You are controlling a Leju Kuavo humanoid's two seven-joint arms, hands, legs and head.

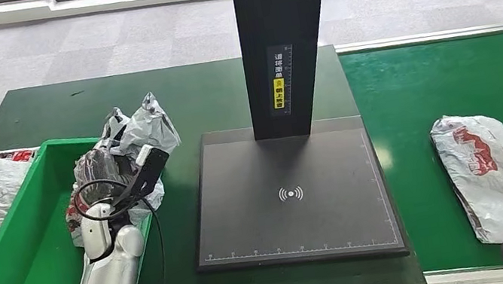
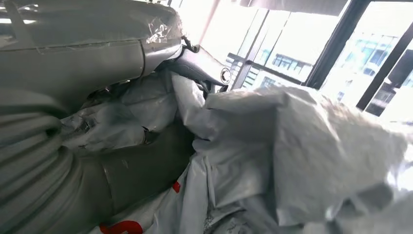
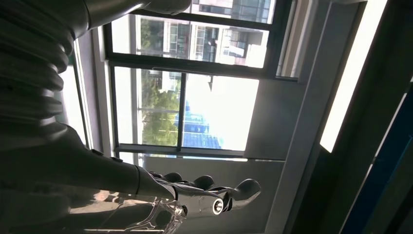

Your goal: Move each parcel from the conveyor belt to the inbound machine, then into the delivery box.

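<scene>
Crumpled grey-white plastic mailer parcel (image 1: pixel 132 142), soft, light and slippery, hangs bunched in my left hand (image 1: pixel 96 169) above the green plastic delivery box (image 1: pixel 19 259), while my right hand (image 3: pixel 204 187) stays-free, fingers apart.

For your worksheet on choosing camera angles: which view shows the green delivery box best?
The head view. It shows the green delivery box whole, beside the left hand holding a parcel at its rim. The left wrist view shows crumpled parcel plastic, the hand and windows; the right wrist view shows windows, no box.
</scene>
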